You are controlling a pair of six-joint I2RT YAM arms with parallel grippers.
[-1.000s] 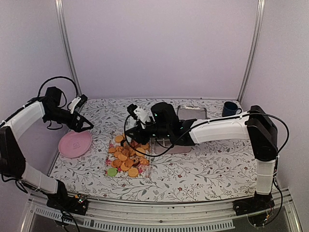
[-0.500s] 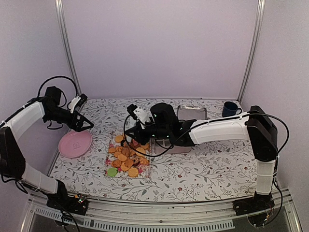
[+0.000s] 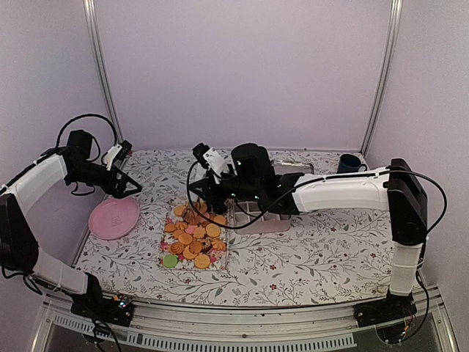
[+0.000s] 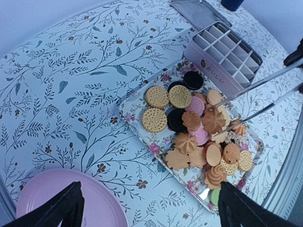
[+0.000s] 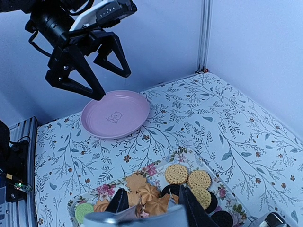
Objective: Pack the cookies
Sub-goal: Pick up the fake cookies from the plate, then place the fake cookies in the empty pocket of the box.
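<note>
Across the flowered table (image 3: pixel 315 253), at centre of the top view: a patterned tray (image 4: pixel 127 105) heaped with the cookies (image 3: pixel 192 238), mostly tan, a few black and pink, one green. Just beside the tray's upper right corner, a divided tin (image 4: pixel 213 71), long axis running toward the lower right in the left wrist view. Packing judged barely begun, if at all. Behind the tin, its lid (image 3: pixel 292 170); at far right, a blue cup (image 3: pixel 349 164). At left of the top view, a pink plate (image 3: pixel 113 218).

Reaching in from the right, over the tin: the right gripper (image 3: pixel 196 209), at the upper edge of the pile. Fingers (image 4: pixel 258 84) closed on a pair of tongs, the arms showing as two thin bars in the left wrist view, on either side of a tan swirl cookie. Cannot tell whether truly pinched or only straddled. From there, the tin just to the right in the top view, back along the forearm: a short carry, judged far easier for this arm than for the other. Left gripper (image 3: pixel 130 193) well apart, hovering above the plate's upper edge, jaws spread wide, nothing between them.

Against a second ago: right wrist and forearm higher in the top view, drawn slightly toward the upper right, more of the tin uncovered, fingers closer together than then. Left arm, plate, tray and tin where they were.
</note>
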